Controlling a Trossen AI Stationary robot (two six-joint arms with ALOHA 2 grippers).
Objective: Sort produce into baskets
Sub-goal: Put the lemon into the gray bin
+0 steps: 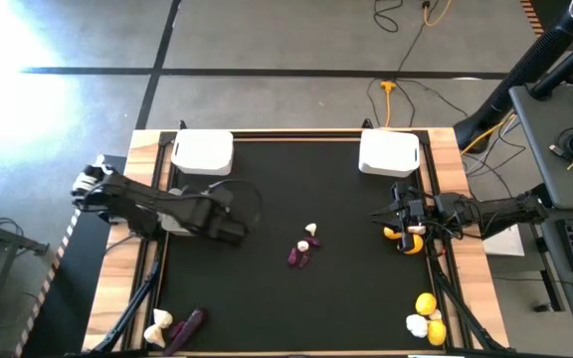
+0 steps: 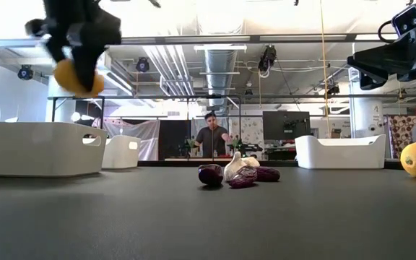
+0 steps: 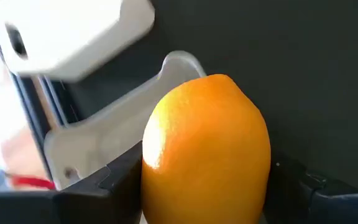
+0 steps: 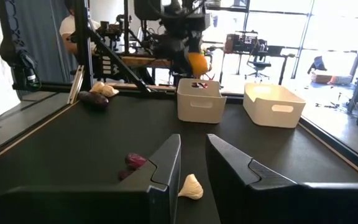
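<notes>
My left gripper [image 1: 233, 232] is shut on a yellow-orange lemon [image 3: 207, 149] and holds it high over the table [image 2: 78, 76], beside the white basket [image 1: 175, 225] under the left arm. Two more white baskets stand at the far edge, one on the left [image 1: 202, 152] and one on the right [image 1: 389, 154]. My right gripper [image 4: 192, 163] is open and empty above the mat at the right [image 1: 384, 213]. It is next to a lemon [image 1: 409, 240] that lies on the mat. A garlic bulb [image 1: 310, 230] and purple pieces [image 1: 299, 257] lie at mid-table. My left gripper pinches the lemon between its two fingers [image 3: 120, 177], one on each side of it. The fingers come from above, pointing down. The lemon [image 2: 78, 78] hangs at their lower ends, lifted clear of the table.
A garlic bulb [image 1: 159, 320] and a purple piece [image 1: 188, 326] lie at the near left corner. Two lemons [image 1: 426, 303] and a garlic bulb [image 1: 417, 323] lie at the near right. A person [image 2: 211, 137] stands in the room beyond the table.
</notes>
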